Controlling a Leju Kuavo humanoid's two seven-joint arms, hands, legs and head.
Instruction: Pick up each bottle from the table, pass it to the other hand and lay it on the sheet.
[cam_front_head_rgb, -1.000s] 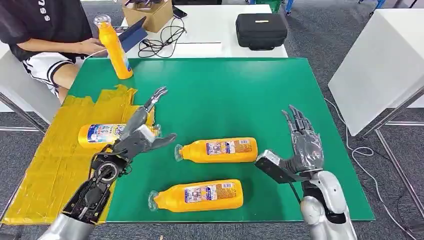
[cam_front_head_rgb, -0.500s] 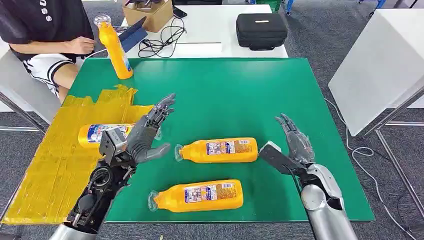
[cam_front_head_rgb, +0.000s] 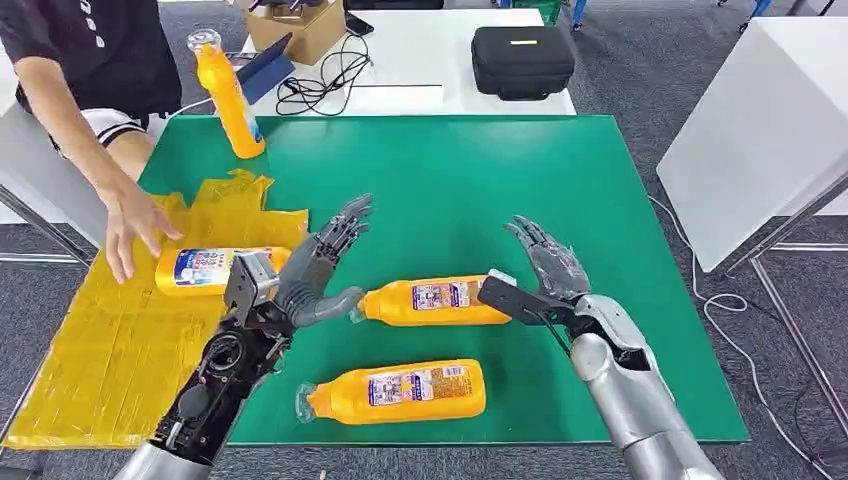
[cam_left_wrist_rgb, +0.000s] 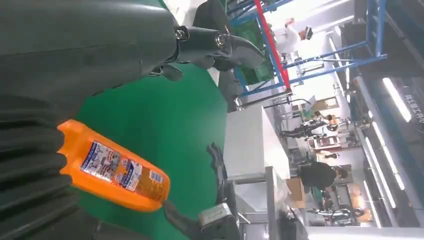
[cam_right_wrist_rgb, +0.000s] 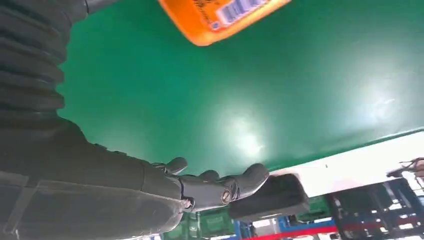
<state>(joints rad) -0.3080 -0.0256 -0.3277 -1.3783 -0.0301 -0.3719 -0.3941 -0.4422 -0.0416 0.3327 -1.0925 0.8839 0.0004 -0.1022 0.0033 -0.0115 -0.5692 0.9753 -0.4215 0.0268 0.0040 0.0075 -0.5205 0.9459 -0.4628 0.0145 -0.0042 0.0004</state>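
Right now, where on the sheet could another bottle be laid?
The near half of the yellow sheet is bare, between the lying bottle and the table's near edge. The far part is crowded: that bottle, a person's hand beside it, and the crumpled edge.

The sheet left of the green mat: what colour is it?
Yellow, crinkled; the sheet shows best in the head view.

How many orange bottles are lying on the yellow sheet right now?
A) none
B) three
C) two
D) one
D: one bottle lies on the yellow sheet, beside a person's hand; two more lie on the green mat and one stands upright at its far corner.
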